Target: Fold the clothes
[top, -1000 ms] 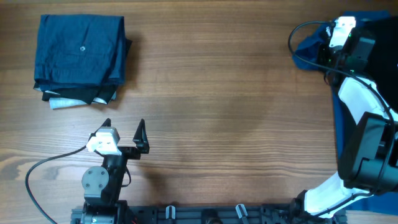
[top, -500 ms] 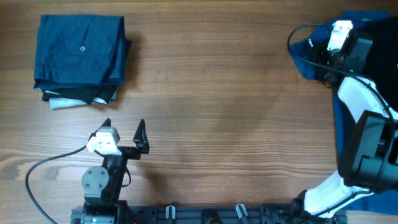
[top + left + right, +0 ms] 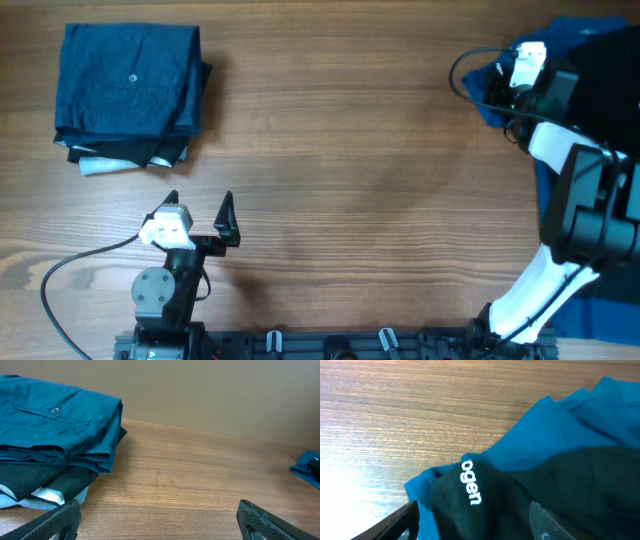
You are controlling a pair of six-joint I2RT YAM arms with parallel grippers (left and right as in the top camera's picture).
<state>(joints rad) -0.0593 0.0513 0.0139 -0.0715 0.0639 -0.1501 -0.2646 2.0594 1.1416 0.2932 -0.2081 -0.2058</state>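
A folded pile (image 3: 130,95) of clothes sat at the far left corner of the counter (image 3: 350,150). Its sides ran straight along the counter's edges. It was close to square, so no side was clearly the long one. A dark blue piece lay flat on top with a small button (image 3: 133,78) facing up. Black and pale layers stuck out under it on the near side.

The left fingers (image 3: 200,205) were spread wide and held nothing. They pointed toward the far side of the counter, and the pile was past them and off to the left, well apart.

A black shirt (image 3: 560,495) lay bunched up at the far right corner, on top of a brighter blue cloth (image 3: 560,430). It was too crumpled to tell which way its long side ran. A white print (image 3: 471,482) on it ran in a line toward the wrist camera. From above, the blue cloth stretched along the right edge of the counter.

The right fingers (image 3: 470,527) were wide apart over the shirt, with black cloth lying between the tips.
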